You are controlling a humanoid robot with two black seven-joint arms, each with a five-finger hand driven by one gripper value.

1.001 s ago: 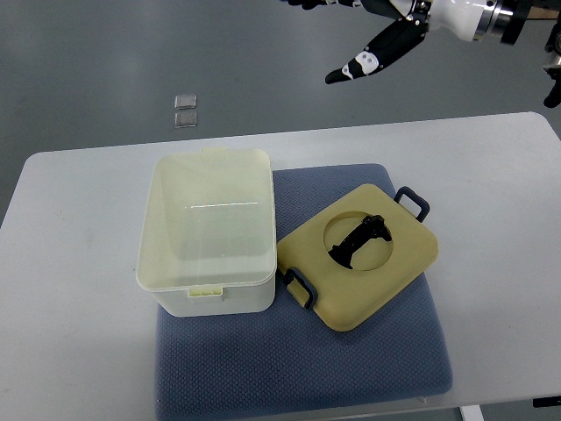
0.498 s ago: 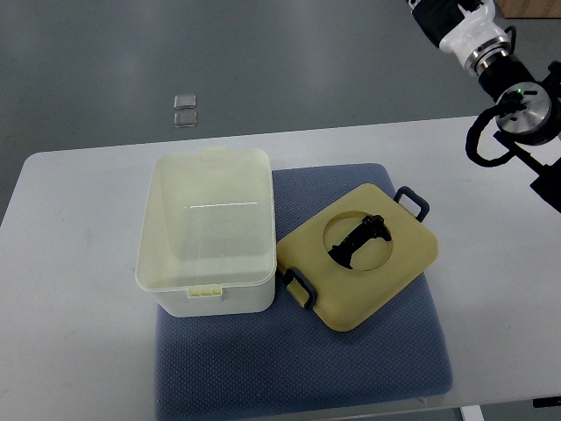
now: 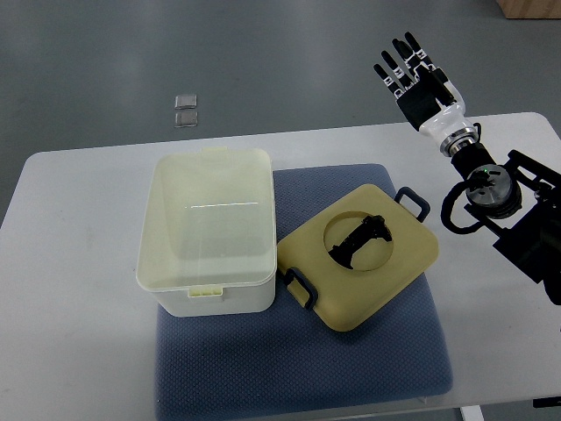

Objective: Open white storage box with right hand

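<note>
White storage box [image 3: 207,232] open, sitting on left half of blue-grey mat [image 3: 307,368], upper part spilling onto white table [image 3: 79,351]. Interior pale and bare as far as visible. Small latch tab at near edge, another at far edge.

Lid [image 3: 359,256] off, lying flat on mat just right of box, turned at an angle, near corner touching or almost touching box wall. Cream top, round recess in centre with black handle [image 3: 357,239] across it. 2 dark clips: 1 at far right corner [image 3: 412,203], 1 at near left corner [image 3: 298,287].

Right hand [image 3: 419,77] up at far right, above far table edge, fingers extended and spread, holding nothing. Black fingers pointing away toward floor; white wrist and dark forearm running down to right picture edge. Hand well apart from box, lid lying between the two; nearer to lid's far clip, no contact.

2 small clear squares [image 3: 185,110] on grey floor beyond table.
</note>
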